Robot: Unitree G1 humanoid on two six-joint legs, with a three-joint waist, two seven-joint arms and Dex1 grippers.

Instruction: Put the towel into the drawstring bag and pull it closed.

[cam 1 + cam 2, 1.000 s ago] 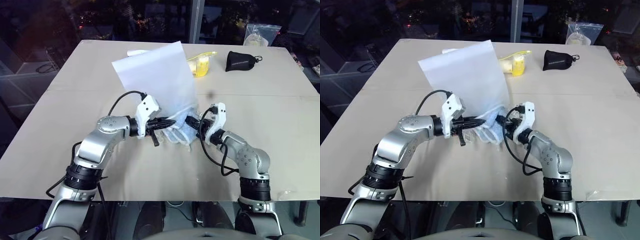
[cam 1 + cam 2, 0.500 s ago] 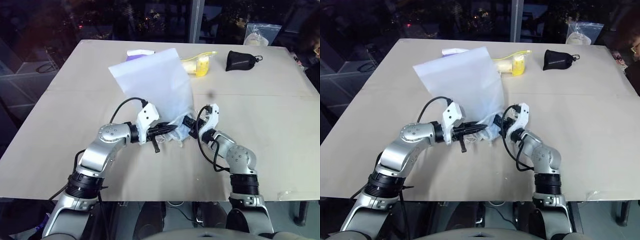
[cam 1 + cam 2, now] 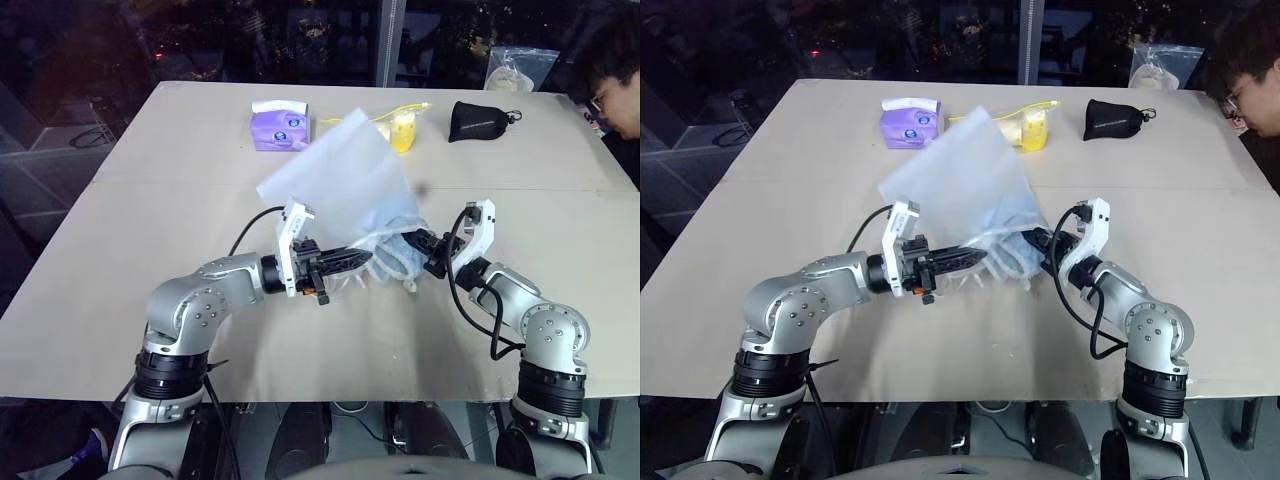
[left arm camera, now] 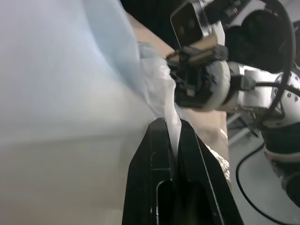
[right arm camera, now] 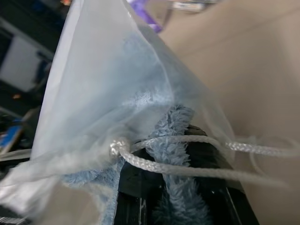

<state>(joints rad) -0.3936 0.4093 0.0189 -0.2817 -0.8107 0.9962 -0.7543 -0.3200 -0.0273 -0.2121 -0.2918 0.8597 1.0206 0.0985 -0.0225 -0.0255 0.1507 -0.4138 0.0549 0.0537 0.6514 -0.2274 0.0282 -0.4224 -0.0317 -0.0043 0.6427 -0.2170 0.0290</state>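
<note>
The bag (image 3: 345, 180) is held up off the table (image 3: 130, 220) between the two arms, its closed end tilted up and away toward the far side, its gathered mouth low between the pincers. The left gripper (image 3: 362, 259) reaches in from the left, its fingers pressed together on a fold of the bag's thin fabric at the mouth. The right gripper (image 3: 418, 243) comes in from the right, its fingers nearly closed, pinching the towel (image 5: 176, 197) at the mouth; the rest of the blue towel shows through the fabric inside. White cords (image 5: 187, 169) cross in front of the right gripper's fingers.
</note>
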